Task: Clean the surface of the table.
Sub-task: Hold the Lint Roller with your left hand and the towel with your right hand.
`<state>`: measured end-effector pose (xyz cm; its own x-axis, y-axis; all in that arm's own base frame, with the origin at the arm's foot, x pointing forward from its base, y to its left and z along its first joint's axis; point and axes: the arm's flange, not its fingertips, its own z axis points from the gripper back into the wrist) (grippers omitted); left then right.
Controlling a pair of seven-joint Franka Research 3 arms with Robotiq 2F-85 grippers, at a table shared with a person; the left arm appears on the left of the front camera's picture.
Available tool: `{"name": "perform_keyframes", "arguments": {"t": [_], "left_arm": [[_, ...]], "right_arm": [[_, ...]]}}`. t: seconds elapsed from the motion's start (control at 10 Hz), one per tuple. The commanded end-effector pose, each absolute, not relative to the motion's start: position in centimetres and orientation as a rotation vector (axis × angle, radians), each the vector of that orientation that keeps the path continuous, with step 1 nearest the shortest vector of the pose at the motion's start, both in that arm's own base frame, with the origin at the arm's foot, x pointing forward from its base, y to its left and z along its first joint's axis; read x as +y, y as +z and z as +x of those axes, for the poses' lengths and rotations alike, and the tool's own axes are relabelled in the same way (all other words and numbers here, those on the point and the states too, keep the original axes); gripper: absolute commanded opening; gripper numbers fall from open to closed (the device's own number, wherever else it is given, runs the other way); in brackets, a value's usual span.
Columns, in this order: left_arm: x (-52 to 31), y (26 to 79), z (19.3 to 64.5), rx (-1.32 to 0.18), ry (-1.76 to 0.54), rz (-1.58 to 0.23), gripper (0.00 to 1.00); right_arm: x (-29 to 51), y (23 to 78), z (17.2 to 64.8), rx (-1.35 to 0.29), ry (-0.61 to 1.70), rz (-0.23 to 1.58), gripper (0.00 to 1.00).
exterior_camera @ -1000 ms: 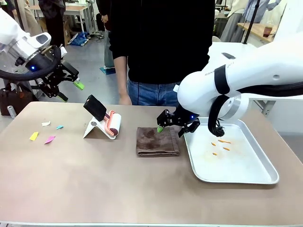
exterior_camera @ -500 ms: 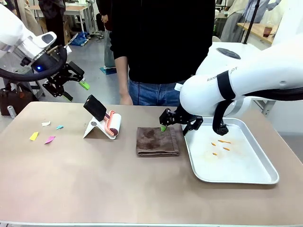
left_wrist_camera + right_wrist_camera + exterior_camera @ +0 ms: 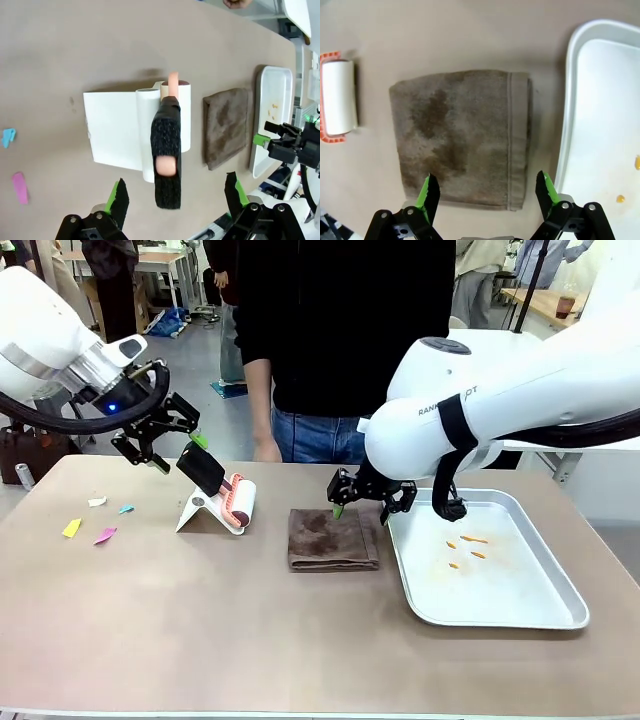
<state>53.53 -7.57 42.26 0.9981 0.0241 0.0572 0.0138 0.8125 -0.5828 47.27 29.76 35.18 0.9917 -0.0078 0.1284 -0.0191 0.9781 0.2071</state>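
The taupe table carries a folded brown cloth at its middle. My right gripper hangs open just above the cloth's far right edge; in the right wrist view the cloth lies beyond the open gripper. A lint roller with a black handle leans in a white stand. My left gripper is open just left of that handle; in the left wrist view the handle sits between the spread fingers, untouched.
Small paper scraps, yellow, pink, white and cyan, lie at the table's left. A metal tray with orange crumbs sits at the right. A person stands at the far edge.
My left arm has swung right and down, bringing its open gripper to the roller handle. My right gripper has drifted slightly left over the cloth.
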Motion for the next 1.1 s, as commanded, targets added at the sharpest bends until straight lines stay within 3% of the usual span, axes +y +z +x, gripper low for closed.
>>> {"name": "perform_keyframes", "arguments": {"t": [0.0,1.0], "left_arm": [[-8.0,42.0,54.8,-0.058,0.001,-0.62,1.0],[-8.5,40.1,55.5,-0.068,0.006,-0.631,1.0]], "right_arm": [[31.6,35.2,48.4,-0.119,-0.015,0.133,1.0],[34.2,31.7,51.4,0.016,-0.098,-0.035,1.0]]}}
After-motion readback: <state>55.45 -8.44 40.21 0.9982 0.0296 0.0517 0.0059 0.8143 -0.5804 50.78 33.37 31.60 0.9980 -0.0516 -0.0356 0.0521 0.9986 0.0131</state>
